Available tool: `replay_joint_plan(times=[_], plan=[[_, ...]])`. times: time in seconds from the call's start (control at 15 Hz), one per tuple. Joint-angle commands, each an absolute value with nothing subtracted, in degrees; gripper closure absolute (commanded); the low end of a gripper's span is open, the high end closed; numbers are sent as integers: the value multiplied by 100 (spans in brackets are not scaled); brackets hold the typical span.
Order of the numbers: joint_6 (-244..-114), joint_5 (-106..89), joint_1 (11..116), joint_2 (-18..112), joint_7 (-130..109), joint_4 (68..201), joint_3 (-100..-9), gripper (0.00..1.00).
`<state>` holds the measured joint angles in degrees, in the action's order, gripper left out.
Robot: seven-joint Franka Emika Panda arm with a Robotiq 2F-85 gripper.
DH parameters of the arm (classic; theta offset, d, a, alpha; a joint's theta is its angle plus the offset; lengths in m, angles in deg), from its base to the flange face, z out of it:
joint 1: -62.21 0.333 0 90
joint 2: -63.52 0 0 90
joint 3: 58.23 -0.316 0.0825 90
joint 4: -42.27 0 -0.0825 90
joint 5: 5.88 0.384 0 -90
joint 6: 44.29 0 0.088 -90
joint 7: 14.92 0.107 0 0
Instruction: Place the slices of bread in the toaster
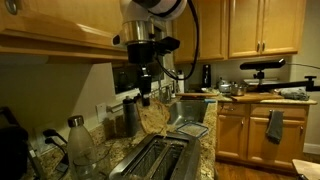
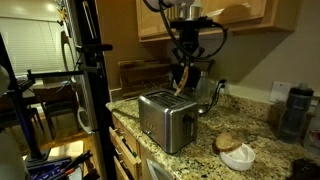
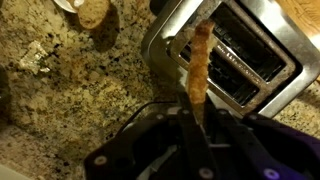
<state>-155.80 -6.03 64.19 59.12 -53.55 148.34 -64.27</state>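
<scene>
My gripper [image 3: 198, 118] is shut on a tan slice of bread [image 3: 202, 60], seen edge-on and hanging down over the silver toaster [image 3: 255, 45] near its dark slots. In both exterior views the held slice [image 1: 154, 116] [image 2: 182, 81] hangs just above the toaster [image 1: 155, 160] [image 2: 165, 120], under the gripper [image 1: 147, 98] [image 2: 184, 70]. Another slice of bread [image 2: 228, 142] [image 3: 93, 12] lies on a white dish on the granite counter.
A clear food container [image 1: 190, 128] lies behind the toaster. Glass bottles [image 1: 80, 142] stand beside it. A dark appliance [image 2: 295, 110] stands by the wall. Crumpled foil [image 3: 35, 60] lies on the counter. Wooden cabinets [image 1: 60, 25] hang low overhead.
</scene>
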Motion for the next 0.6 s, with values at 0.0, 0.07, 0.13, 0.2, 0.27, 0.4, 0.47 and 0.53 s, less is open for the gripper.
replay_joint_plan(times=[0.0,0.07,0.13,0.2,0.27,0.4,0.47,0.53], plan=[[-15548,-705,6496,6321,-5724,15263,-6414,90],[-15545,-728,6507,6332,-5848,15288,-6418,91],[-15558,-755,6513,6349,-5952,15314,-6423,91],[-15563,-792,6516,6374,-6064,15349,-6427,90],[-15576,-835,6520,6397,-6155,15387,-6427,91],[-15600,-925,6524,6433,-6345,15469,-6424,91],[-15622,-954,6525,6450,-6417,15513,-6422,90],[-15637,-984,6527,6463,-6485,15555,-6421,91]])
